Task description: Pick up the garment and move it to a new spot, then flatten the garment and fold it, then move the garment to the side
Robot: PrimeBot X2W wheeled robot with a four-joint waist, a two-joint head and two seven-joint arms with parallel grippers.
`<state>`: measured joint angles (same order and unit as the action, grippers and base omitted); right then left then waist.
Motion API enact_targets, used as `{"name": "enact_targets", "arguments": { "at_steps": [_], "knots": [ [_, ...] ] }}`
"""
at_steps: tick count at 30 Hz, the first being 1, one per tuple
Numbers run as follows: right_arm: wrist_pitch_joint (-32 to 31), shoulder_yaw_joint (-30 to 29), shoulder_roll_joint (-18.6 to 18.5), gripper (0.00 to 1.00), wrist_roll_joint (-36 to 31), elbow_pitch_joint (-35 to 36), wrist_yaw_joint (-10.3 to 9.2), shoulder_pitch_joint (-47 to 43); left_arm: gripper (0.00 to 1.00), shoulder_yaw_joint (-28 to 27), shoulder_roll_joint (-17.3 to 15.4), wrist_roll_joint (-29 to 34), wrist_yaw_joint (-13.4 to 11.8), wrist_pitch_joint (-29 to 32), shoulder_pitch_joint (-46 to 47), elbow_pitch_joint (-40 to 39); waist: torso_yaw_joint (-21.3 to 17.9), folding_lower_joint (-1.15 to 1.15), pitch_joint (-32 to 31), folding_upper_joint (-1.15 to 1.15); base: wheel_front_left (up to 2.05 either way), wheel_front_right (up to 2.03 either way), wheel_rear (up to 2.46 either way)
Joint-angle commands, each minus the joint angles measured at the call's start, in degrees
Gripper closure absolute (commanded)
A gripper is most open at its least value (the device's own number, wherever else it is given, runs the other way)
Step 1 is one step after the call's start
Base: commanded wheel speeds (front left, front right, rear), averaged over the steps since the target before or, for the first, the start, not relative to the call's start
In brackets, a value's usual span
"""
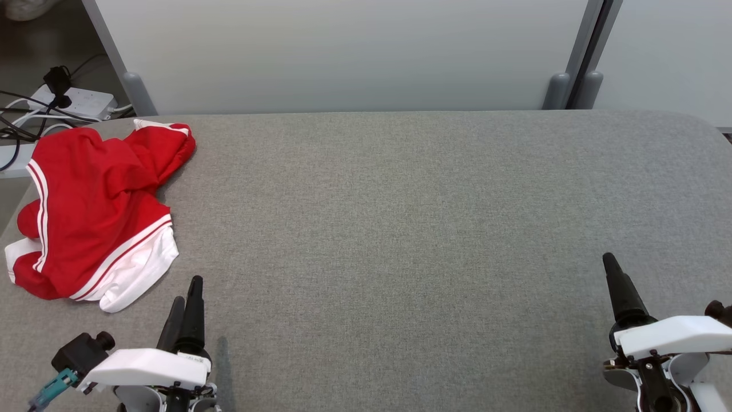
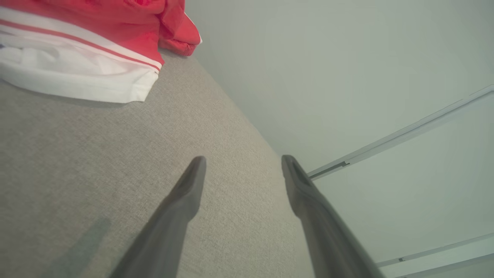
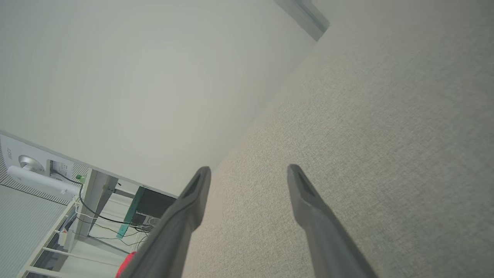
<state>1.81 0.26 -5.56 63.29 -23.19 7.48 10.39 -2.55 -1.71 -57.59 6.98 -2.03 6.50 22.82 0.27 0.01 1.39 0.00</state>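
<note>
Garment (image 1: 94,206): you see it crumpled, red with white stripes, at the far left of the surface (image 1: 400,229), close to its left edge.
Left jaws: apart and empty, over the near left of the surface, near the white hem of the garment, not touching it.
Right jaws: apart and empty, at the near right, well apart from the garment.

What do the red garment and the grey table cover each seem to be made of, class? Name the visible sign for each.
The garment: probably a soft jersey-type fabric, matte; it lies in limp, rounded folds, red with white stripes and a white band. The table cover: seemingly a woven grey textile, matte; a fine flecked weave shows up close, with no gloss.
</note>
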Motion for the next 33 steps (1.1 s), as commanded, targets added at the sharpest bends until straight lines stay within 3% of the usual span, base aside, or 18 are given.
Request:
{"name": "enact_targets", "arguments": {
  "at_steps": [1,33],
  "knots": [
    [1.1,0.5,-1.2,0.00,-2.2,1.0,0.01,3.7,0.00,-1.0,-1.1,2.6,0.1,-0.7,4.2,-1.1,0.0,-0.01,0.0,0.00,0.00,0.00,0.00],
    [6.5,-0.1,-2.8,0.00,-24.9,-1.7,0.01,9.3,0.00,-2.6,-1.7,26.8,-0.6,-6.2,9.1,2.1,0.4,-0.01,0.3,0.00,0.00,0.00,0.00]
  ]
}}
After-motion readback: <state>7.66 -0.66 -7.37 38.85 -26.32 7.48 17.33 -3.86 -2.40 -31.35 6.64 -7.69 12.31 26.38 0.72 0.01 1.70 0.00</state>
